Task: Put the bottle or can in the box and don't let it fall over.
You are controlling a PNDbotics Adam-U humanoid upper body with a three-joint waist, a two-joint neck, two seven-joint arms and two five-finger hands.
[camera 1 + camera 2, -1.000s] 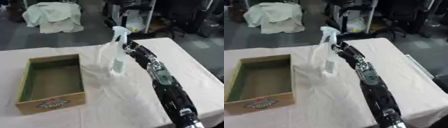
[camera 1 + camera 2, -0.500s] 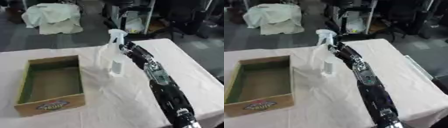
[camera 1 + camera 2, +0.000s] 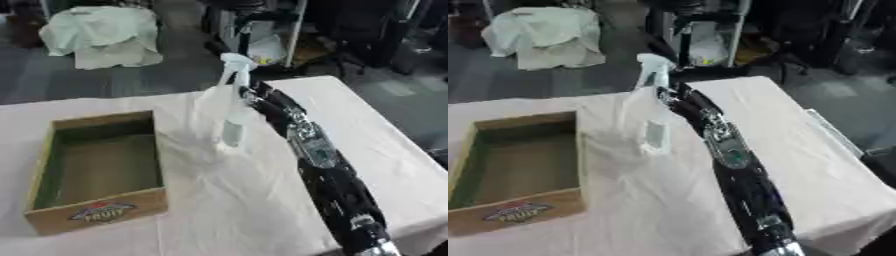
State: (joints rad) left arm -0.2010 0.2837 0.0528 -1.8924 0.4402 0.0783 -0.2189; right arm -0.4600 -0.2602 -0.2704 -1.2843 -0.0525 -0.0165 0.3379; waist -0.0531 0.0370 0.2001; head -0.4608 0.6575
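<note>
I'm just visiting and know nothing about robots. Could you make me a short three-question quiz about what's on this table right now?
1. True or false: the spray bottle is already inside the wooden box.
2. Which of the robot's hands is at the bottle? A) left B) right C) both
3. Fill in: the bottle stands ____ on the white tablecloth, not lying down.

Key
1. False. It stands on the cloth to the right of the box, which holds nothing.
2. B. The right hand has its fingers around the bottle just under the trigger head; no left hand shows.
3. Upright.
</note>
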